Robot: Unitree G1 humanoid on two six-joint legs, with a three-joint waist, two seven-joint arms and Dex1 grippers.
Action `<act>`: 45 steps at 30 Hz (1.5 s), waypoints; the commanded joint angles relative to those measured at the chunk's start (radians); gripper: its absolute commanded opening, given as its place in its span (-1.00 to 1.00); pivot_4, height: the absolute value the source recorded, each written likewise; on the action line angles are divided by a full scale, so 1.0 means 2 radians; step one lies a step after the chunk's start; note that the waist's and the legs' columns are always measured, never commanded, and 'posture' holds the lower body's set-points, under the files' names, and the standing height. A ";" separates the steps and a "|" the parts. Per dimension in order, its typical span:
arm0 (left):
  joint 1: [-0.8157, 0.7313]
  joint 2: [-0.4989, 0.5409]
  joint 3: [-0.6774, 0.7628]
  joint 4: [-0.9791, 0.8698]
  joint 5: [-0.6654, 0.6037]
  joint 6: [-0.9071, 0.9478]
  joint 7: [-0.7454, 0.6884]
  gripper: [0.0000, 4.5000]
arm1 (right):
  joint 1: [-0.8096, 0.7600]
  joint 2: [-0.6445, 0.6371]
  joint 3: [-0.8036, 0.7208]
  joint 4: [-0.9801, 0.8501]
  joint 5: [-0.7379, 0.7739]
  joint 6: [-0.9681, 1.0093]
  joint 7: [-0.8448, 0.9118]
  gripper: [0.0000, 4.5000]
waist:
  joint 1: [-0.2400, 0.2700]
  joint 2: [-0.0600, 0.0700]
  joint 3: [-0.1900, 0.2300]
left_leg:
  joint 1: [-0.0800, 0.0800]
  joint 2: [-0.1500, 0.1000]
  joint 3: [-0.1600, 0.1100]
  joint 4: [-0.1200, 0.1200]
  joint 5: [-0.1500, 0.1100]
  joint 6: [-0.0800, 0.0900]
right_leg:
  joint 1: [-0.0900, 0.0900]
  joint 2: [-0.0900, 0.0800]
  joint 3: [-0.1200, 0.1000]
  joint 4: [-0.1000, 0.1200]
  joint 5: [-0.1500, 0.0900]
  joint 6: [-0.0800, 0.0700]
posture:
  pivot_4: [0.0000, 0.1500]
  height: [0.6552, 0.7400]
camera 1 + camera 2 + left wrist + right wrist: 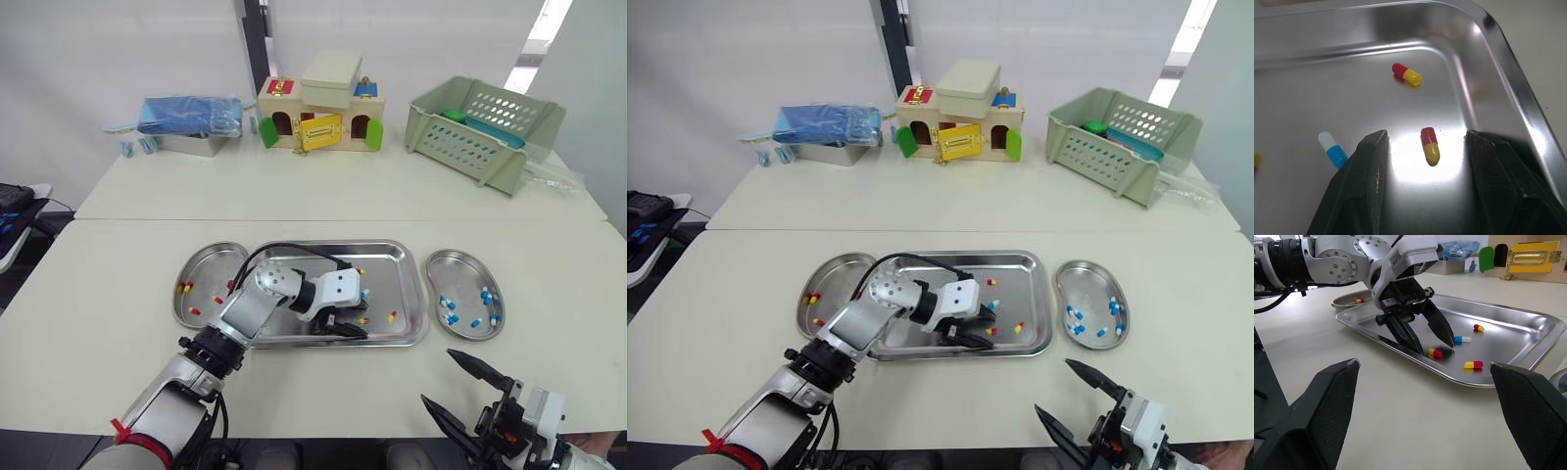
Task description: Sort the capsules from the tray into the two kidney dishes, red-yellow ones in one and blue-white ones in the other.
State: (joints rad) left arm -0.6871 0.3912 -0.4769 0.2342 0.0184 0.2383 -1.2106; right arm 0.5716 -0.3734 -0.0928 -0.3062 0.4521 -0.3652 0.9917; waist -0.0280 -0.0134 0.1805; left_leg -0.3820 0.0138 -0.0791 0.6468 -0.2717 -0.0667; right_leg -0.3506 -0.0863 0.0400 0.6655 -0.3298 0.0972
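I have the left hand [1438, 347] down inside the tray [392, 279], its two fingers part open and straddling a red-yellow capsule [1430, 145]. That capsule lies on the steel floor close to the tray's near rim, a little right of the middle. In the left wrist view it sits about midway between the fingers, with its long axis running along them, so they will meet its rounded sides. I judge that the right way to take it.

To do this well, I want the fingertips right down on the tray floor before I close. The capsule is small and smooth, and tips held too high would ride over it. I mean to close slowly and evenly. A quick squeeze on polished metal could shoot it out towards the rim or against the blue-white capsule [1332, 148] just behind it. Another red-yellow one [1407, 74] lies nearby, clear of the fingers.

Once it is pinched, I lift straight up and carry it left to the left kidney dish [206, 264], where the red-yellow ones lie. The right kidney dish [460, 269] holds blue-white ones.

The right hand [437, 376] hangs spread and empty over the near right edge of the tabletop, well out of the way.
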 commanded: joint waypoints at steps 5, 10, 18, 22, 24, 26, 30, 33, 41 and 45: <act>-0.005 0.004 -0.009 -0.016 0.014 0.015 -0.003 0.01 | 0.002 -0.004 0.005 -0.008 0.001 -0.011 -0.008 1.00 | 0.000 0.000 0.000 | 0.000 0.000 0.000 0.000 0.000 0.000 | 0.000 0.000 0.000 0.000 0.000 0.000 | 1.00 1.00; 0.004 0.014 -0.013 -0.032 0.014 0.019 -0.012 -0.61 | 0.002 -0.006 0.006 -0.007 0.000 -0.012 -0.010 1.00 | 0.000 0.000 0.000 | 0.000 0.000 0.000 0.000 0.000 0.000 | 0.000 0.000 0.000 0.000 0.000 0.000 | 1.00 1.00; 0.016 0.018 0.001 -0.050 -0.004 0.004 -0.018 -0.99 | -0.002 -0.010 0.007 -0.005 0.001 -0.012 -0.010 1.00 | 0.000 0.000 0.000 | 0.000 0.000 0.000 0.000 0.000 0.000 | 0.000 0.000 0.000 0.000 0.000 0.000 | 1.00 1.00; 0.023 0.019 0.023 -0.079 -0.031 0.024 -0.016 -0.99 | -0.002 -0.013 0.007 -0.005 0.002 -0.013 -0.007 1.00 | 0.000 0.000 0.000 | 0.000 0.000 0.000 0.000 0.000 0.000 | 0.000 0.000 0.000 0.000 0.000 0.000 | 1.00 1.00; 0.026 0.026 0.039 -0.097 -0.043 0.040 -0.009 -0.99 | -0.005 -0.017 0.009 -0.007 0.003 -0.012 -0.004 1.00 | 0.000 0.000 0.000 | 0.000 0.000 0.000 0.000 0.000 0.000 | 0.000 0.000 0.000 0.000 0.000 0.000 | 1.00 1.00; 0.032 0.043 0.058 -0.123 -0.054 0.065 -0.003 -0.99 | -0.006 -0.021 0.011 -0.011 0.005 -0.010 0.000 1.00 | -0.001 0.000 0.000 | 0.000 0.000 0.000 0.000 0.000 0.000 | 0.000 0.000 0.000 0.000 0.000 0.000 | 1.00 1.00; 0.064 0.099 0.119 -0.192 -0.089 0.126 0.007 -0.99 | -0.011 -0.040 0.019 -0.012 0.005 -0.005 0.017 1.00 | -0.004 0.001 0.000 | 0.000 0.000 0.000 0.000 0.000 0.000 | 0.000 0.000 0.000 0.001 0.000 0.000 | 1.00 1.00; 0.105 0.138 0.177 -0.234 -0.101 0.161 0.038 -0.99 | -0.031 -0.059 0.026 0.008 0.004 -0.013 0.044 1.00 | -0.002 0.001 0.000 | 0.000 0.000 0.000 0.000 0.000 0.000 | 0.000 0.000 0.000 0.001 0.000 0.000 | 1.00 1.00; 0.235 0.192 0.346 -0.304 -0.139 0.242 0.121 -0.99 | -0.101 -0.079 0.041 0.052 0.023 0.010 0.083 1.00 | -0.001 0.000 0.000 | 0.000 0.000 0.000 0.000 0.000 0.000 | 0.000 0.000 0.000 0.001 0.000 0.000 | 1.00 1.00; 0.285 0.203 0.403 -0.288 -0.136 0.237 0.156 -0.99 | -0.123 -0.079 0.047 0.065 0.027 0.018 0.093 1.00 | 0.000 0.000 0.000 | 0.000 0.000 0.000 0.000 0.000 0.000 | 0.000 0.000 0.000 0.001 0.000 0.000 | 1.00 1.00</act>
State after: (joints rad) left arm -0.1252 0.7777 0.2719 -0.3397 -0.2548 0.7235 -0.9248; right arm 0.3311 -0.5279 -0.0019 -0.1658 0.4877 -0.3321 1.1621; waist -0.0287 -0.0127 0.1798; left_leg -0.3812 0.0144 -0.0801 0.6469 -0.2718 -0.0667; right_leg -0.3507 -0.0869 0.0397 0.6669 -0.3299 0.0970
